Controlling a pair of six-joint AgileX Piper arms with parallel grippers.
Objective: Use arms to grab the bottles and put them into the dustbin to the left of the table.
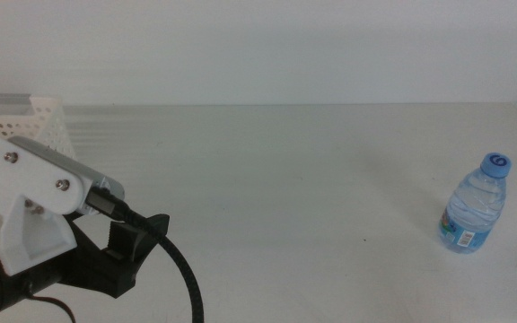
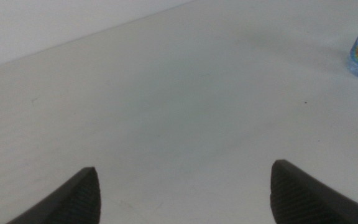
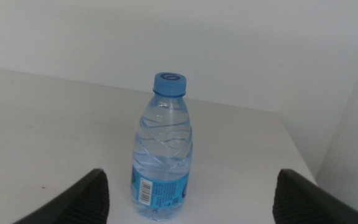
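From my station I log the left arm's end effector (image 1: 137,247) high above the near left of the table (image 1: 285,179), white housing up and black cable trailing, the dustbin (image 1: 21,121) behind it at far left, and the water bottle (image 1: 476,205) standing upright well apart at the right.
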